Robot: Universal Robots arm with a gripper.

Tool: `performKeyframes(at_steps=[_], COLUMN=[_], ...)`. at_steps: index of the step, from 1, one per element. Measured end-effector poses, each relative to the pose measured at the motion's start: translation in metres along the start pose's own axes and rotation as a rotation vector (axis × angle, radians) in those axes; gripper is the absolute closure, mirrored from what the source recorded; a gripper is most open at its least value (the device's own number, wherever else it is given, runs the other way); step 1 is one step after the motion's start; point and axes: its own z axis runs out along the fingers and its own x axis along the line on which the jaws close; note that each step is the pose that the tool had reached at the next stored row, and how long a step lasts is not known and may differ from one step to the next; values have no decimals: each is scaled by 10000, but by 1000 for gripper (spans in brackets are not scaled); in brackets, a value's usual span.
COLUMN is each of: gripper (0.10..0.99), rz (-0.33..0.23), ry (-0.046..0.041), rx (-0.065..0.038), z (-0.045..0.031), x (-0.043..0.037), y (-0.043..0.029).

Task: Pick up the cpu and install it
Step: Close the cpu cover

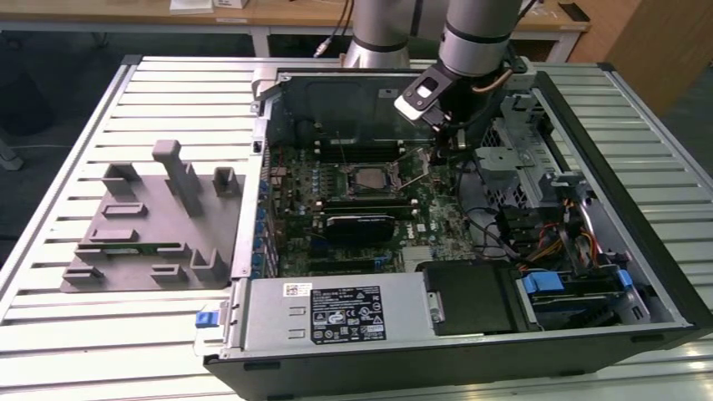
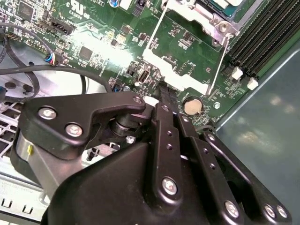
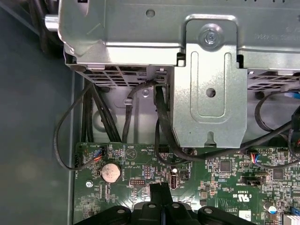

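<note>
The cpu (image 1: 366, 177), silvery with a thin border, lies flat in the black-framed socket in the middle of the motherboard (image 1: 334, 242). One corner of the cpu (image 2: 224, 4) also appears in the second wrist view. The socket's metal load plate (image 2: 180, 61) stands swung open beside it, and a thin lever (image 1: 420, 170) slants up toward my gripper (image 1: 440, 153). The gripper hangs low inside the case, on the exterior view's right of the socket. Its black fingertips (image 3: 157, 193) are pressed together over the board, shut, with nothing visible between them. The gripper (image 2: 164, 92) ends at the open plate's outer edge.
A coin battery (image 3: 111, 172) and black cables (image 3: 161, 136) lie close to the tips. A metal drive cage (image 3: 206, 84) rises to the right of them in the exterior view. Memory slots (image 2: 262, 42) flank the socket. A grey fixture tray (image 1: 145, 225) lies on the slatted table outside the case (image 1: 468, 359).
</note>
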Motion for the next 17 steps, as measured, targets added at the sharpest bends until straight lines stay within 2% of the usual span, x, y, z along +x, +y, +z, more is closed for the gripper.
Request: performKeyframes(at_steps=[3,6,17], gripper=[980,980,980], rz=[-1,0,-1], ry=[1,1,1], rx=[-1,-1,0], z=[0,0,-5], x=[0,1,2], y=[-9,-50,-282])
